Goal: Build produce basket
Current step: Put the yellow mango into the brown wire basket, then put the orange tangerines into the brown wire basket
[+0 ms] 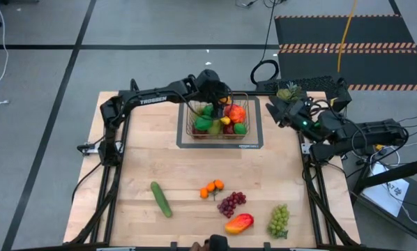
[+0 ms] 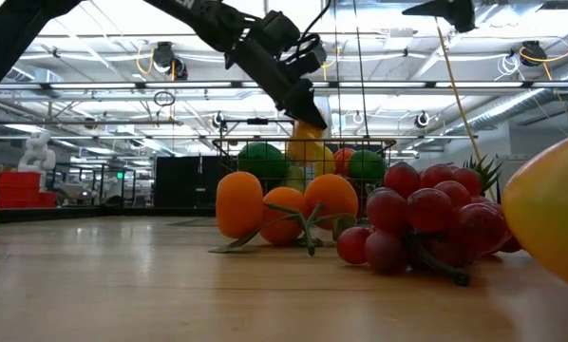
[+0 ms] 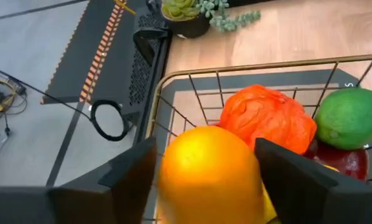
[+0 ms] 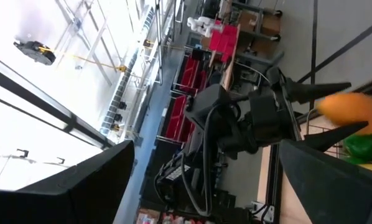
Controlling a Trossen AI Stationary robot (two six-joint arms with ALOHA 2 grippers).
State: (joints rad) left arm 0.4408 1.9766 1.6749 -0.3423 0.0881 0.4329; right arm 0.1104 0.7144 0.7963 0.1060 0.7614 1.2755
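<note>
Produce on the near tabletop [image 1: 139,167]: green cucumber [image 1: 161,199], orange cluster [image 1: 211,188], purple grapes [image 1: 231,203]. Farther back, left claw [image 3: 204,177] holds a yellow-orange fruit [image 3: 209,174] over the dark wire-mesh basket [image 1: 192,116]. Right claw [image 4: 201,180] waits wide beside it.

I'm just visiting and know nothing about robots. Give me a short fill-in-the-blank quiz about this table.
1. The left gripper hangs over the wire ____.
2. Between its jaws sits an ____ fruit.
3. The long green cucumber lies on the ____.
4. The purple grapes lie beside the ____ grapes.

Missing words: basket; orange; table; green
</note>
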